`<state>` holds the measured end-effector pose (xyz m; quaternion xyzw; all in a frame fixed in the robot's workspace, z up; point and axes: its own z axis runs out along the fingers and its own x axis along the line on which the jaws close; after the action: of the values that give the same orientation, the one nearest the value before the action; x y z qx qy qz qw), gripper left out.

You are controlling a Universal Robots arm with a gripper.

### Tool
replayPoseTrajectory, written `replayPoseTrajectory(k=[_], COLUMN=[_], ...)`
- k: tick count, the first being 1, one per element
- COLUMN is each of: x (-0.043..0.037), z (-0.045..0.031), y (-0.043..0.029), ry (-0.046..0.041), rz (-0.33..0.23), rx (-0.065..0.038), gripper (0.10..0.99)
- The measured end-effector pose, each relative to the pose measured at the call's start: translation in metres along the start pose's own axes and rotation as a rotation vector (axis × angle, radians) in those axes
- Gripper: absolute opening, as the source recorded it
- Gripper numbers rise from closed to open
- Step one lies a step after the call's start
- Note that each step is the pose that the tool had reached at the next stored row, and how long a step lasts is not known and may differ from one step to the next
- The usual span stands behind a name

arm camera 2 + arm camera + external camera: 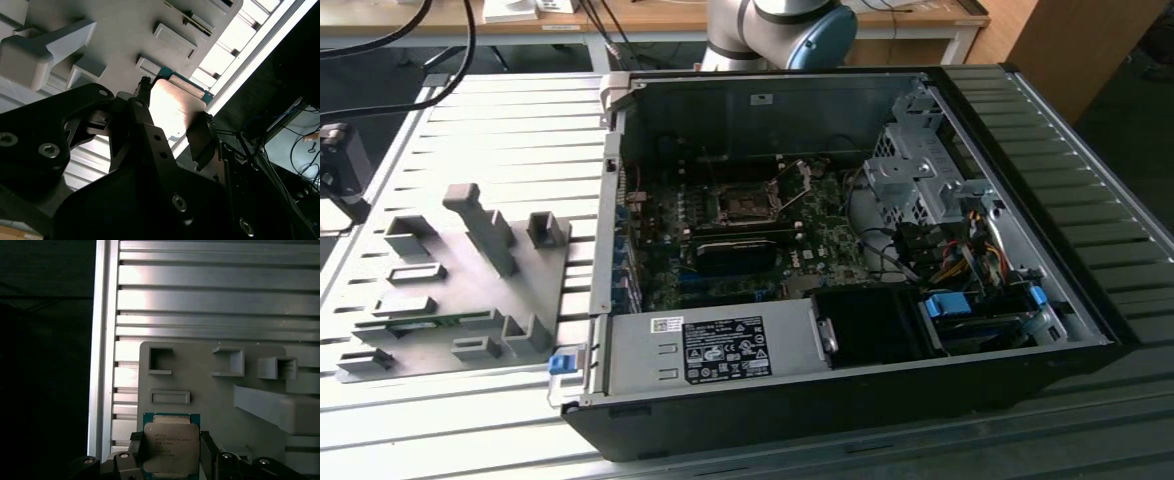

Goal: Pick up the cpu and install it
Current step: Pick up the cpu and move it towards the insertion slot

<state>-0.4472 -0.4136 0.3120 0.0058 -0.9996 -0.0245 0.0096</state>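
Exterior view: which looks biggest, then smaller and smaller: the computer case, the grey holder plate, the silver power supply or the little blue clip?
Largest to smallest, as they look:
1. computer case
2. grey holder plate
3. silver power supply
4. little blue clip

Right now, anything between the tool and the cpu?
Nothing visible. In both wrist views the tool is right at the cpu, at the grey fixture plate, with no cable or part between them. The plate's raised grey blocks stand off to one side of it.
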Motion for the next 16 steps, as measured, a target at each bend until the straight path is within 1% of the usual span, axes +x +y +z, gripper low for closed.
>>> replayPoseTrajectory(k=[9,16], x=[0.0002,0.0003], z=[-0.0105,-0.0154], y=[0.0006,0.0009], ry=[0.0001,0.0000], rz=[0.000,0.000], rx=[0.000,0.000], gripper=[0.541,0.541])
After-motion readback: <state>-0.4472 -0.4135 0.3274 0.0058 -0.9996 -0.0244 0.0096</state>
